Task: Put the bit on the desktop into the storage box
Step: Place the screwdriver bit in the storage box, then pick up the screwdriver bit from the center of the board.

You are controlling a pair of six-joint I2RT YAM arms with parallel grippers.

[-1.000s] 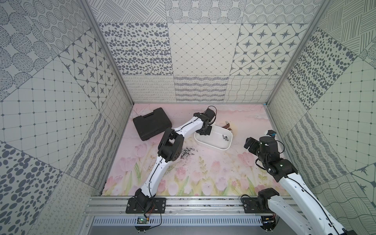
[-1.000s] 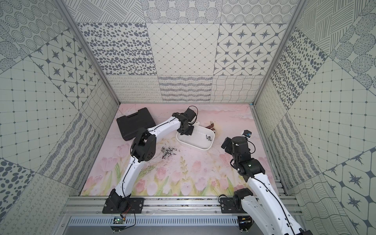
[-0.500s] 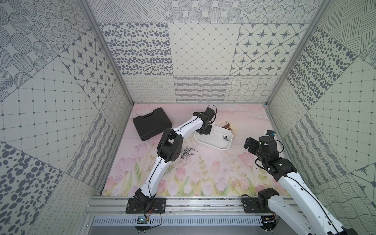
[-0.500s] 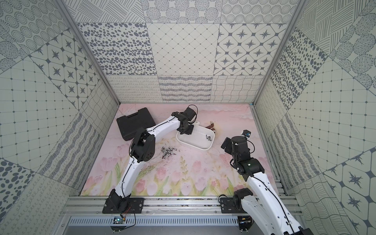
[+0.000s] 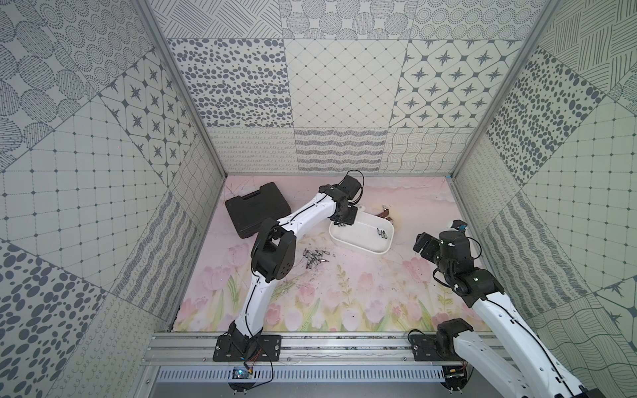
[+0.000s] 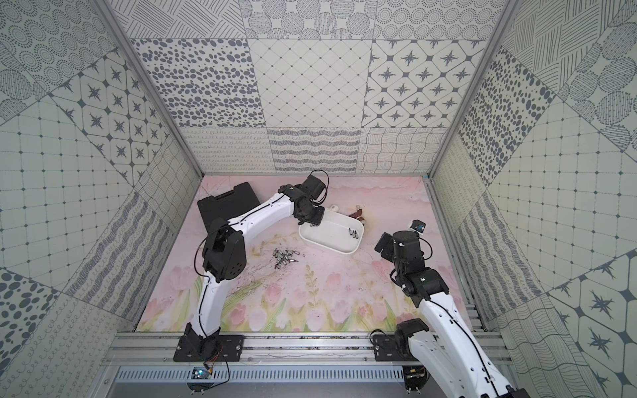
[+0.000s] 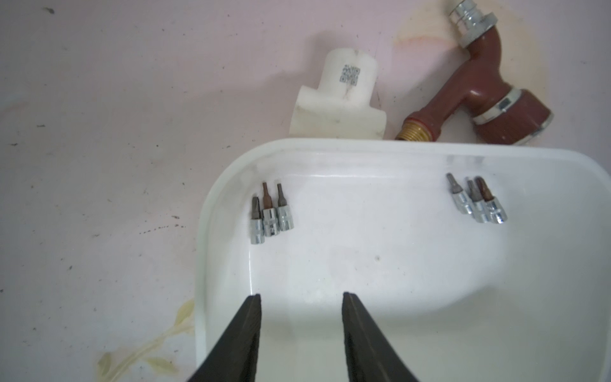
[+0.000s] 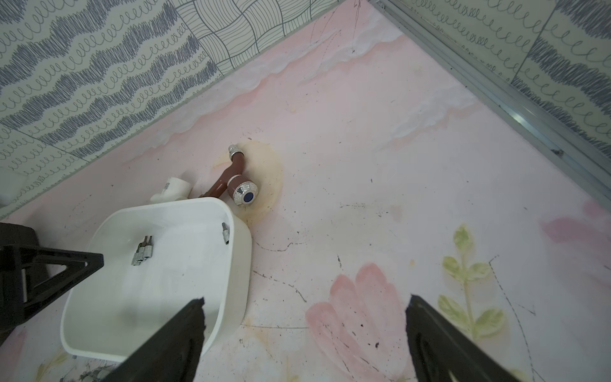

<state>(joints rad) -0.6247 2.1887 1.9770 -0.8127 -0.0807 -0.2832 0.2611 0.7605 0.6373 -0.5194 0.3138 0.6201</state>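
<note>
Overhead, found the heap of bits on the desktop, just outside the storage box, back toward the base from the left gripper, with axes jumbled. Through the left wrist, saw fingers parted, empty, above the box floor; six bits already inside. Through the right wrist, saw the right gripper spread wide, empty, beside the box, away from the heap. Judged the left arm nearer.

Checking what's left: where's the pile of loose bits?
In both top views the pile of loose bits lies on the desktop, between the left arm's elbow and the storage box.
</note>
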